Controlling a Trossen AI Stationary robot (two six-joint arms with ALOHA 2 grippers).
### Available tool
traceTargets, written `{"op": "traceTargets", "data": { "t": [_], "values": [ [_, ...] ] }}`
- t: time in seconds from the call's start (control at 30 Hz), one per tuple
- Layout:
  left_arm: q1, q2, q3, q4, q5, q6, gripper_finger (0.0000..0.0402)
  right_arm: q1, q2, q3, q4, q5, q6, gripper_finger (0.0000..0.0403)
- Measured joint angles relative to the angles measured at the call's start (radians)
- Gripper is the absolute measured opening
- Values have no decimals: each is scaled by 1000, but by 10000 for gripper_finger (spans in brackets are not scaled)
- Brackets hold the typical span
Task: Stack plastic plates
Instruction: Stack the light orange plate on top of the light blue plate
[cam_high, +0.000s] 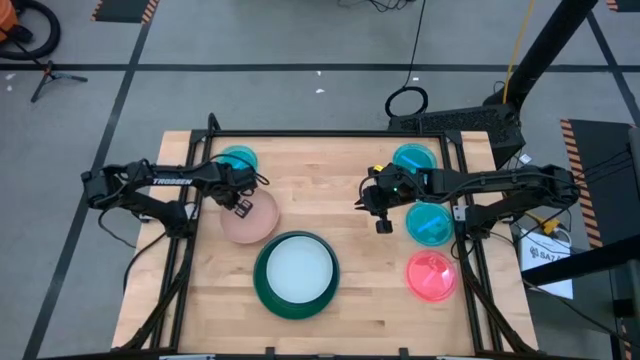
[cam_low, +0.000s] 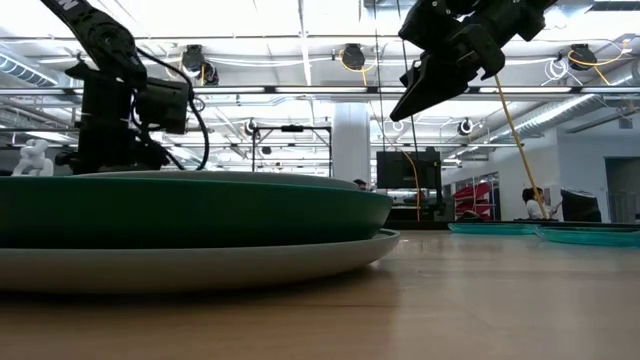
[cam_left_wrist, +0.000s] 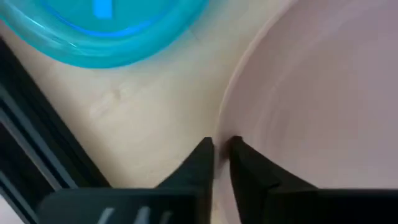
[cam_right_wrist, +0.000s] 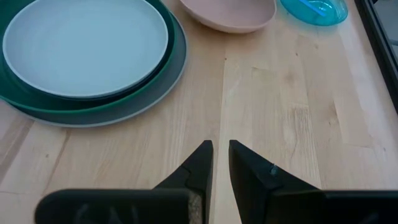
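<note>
Two arms are over the wooden table (cam_high: 340, 170) right now, and the easiest landmark is the stack near the front middle: a pale blue-white plate (cam_high: 297, 271) sitting in a dark green plate (cam_high: 262, 290), with a grey plate (cam_right_wrist: 163, 90) peeking out underneath.

Just behind and to the left of that stack sits the salmon-pink plate (cam_high: 247, 222). The left gripper (cam_high: 241, 206) is down at that plate's rim, and its wrist view shows the fingers (cam_left_wrist: 198, 163) nearly together with the rim right at the narrow gap; can't tell for sure if they're actually pinching it. A cyan plate (cam_high: 238, 159) lies just behind the pink one, near the table's back-left corner.

Off to the right of the stack, the right gripper (cam_high: 383, 222) hangs in the air above bare wood, fingers close together and holding nothing. Further right there's a column of three small plates: cyan plate at the back (cam_high: 414, 157), another cyan one (cam_high: 430, 222) in the middle, and a pink-red plate (cam_high: 432, 277) nearest the front.
</note>
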Motion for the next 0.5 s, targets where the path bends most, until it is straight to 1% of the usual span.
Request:
{"op": "traceTargets", "data": {
  "t": [0.07,0.27,0.5],
  "values": [
    [-5,-3,0,2,-23,-24,18,0,0,0,0,0,0,44],
    [-43,-24,9,0,-92,-66,17,0,0,0,1,0,18,44],
    [-99,-121,72,-8,-186,-79,10,0,0,0,3,0,18,44]
  ]
}}
